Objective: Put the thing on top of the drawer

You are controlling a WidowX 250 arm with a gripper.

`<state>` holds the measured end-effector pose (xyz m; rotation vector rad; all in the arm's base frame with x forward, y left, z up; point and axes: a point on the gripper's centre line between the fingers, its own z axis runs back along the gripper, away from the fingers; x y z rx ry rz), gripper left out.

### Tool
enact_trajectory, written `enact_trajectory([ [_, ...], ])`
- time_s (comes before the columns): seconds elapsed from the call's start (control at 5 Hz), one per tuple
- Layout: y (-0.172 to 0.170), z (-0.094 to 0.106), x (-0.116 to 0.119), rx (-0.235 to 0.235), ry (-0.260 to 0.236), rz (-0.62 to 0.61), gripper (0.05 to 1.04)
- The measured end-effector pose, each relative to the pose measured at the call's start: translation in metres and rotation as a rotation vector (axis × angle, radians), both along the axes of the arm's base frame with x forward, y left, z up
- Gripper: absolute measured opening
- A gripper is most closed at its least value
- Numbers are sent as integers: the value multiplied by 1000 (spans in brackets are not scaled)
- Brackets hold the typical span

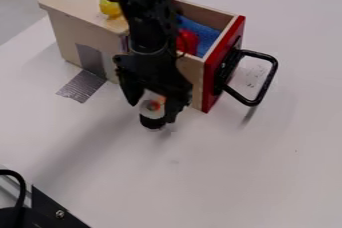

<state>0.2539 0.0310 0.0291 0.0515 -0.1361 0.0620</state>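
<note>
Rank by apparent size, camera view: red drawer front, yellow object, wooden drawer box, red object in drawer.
1. wooden drawer box
2. red drawer front
3. yellow object and red object: too alike to rank, the red one partly hidden

Rm on tbl (200,187) fg; drawer handle (266,82) juts out.

Cabinet (75,32): looks like matt wood
Handle (252,102): looks glossy
Tape (83,86): looks metallic, wrinkled
Blue lining (206,34): resembles cloth
Tabletop (247,172): looks smooth, matt

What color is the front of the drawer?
The drawer front is red, and it shows best in the camera view.
</note>
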Motion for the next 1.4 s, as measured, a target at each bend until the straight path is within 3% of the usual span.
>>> enact_trajectory([
  [0.4,2,-21,5,-1,70,17,949],
  [0.8,-3,-21,-3,-33,118,12,524],
  [1.0,-5,11,2,-42,79,-25,450],
  [1.4,48,106,-1,-90,16,56,449],
])
